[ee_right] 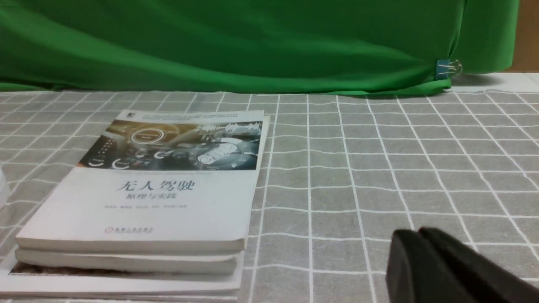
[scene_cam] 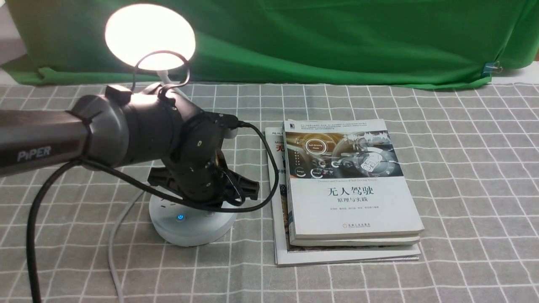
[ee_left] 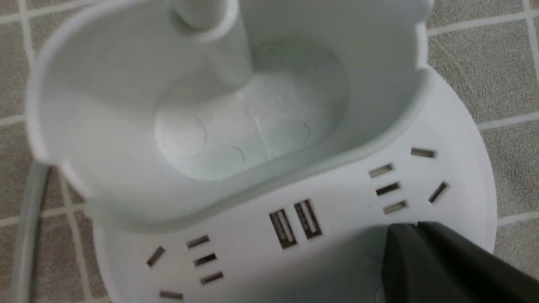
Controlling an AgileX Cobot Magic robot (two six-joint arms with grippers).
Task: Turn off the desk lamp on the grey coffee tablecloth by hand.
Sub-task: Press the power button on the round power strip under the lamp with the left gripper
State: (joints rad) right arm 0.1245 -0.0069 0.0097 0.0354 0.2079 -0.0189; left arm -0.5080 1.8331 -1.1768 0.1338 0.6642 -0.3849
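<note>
The white desk lamp stands on the grey coffee tablecloth [scene_cam: 463, 168], left of centre. Its round head [scene_cam: 149, 35] is lit. A small blue light [scene_cam: 180, 217] glows on the front of its round base [scene_cam: 191, 229]. My left arm [scene_cam: 185, 155] reaches over the lamp and points down at the base, hiding the holder. In the left wrist view my left gripper [ee_left: 417, 225] is shut and empty, its tips close over the base top [ee_left: 337, 252] near the sockets, beside the cup-like holder [ee_left: 210, 105]. My right gripper [ee_right: 419, 231] is shut and empty, held up above the cloth, and is out of the front view.
A stack of books [scene_cam: 349, 189] lies just right of the lamp base, and also shows in the right wrist view [ee_right: 160, 189]. The lamp's white cord [scene_cam: 116, 235] runs toward the front edge. A green backdrop [scene_cam: 337, 38] with a clip [scene_cam: 490, 68] hangs behind.
</note>
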